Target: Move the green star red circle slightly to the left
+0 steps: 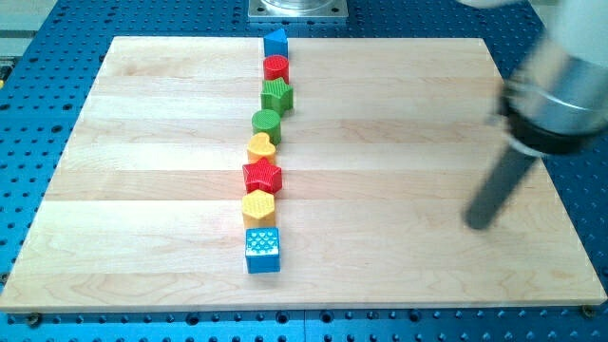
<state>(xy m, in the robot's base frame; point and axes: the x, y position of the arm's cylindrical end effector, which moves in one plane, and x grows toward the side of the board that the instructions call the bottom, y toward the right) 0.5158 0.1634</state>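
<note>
The green star [277, 95] and the red circle [275, 66] lie near the top of a single column of blocks running down the middle of the wooden board [142, 190]. The red circle sits just above the green star, touching it. My tip [476, 221] is far to the view's right of the column, low on the board, level with the yellow hexagon [258, 205]. It touches no block.
The column from top to bottom: blue triangle block [275, 42], red circle, green star, green circle [266, 122], yellow heart [261, 147], red star [262, 176], yellow hexagon, blue cube [263, 248]. A blue perforated table [579, 190] surrounds the board.
</note>
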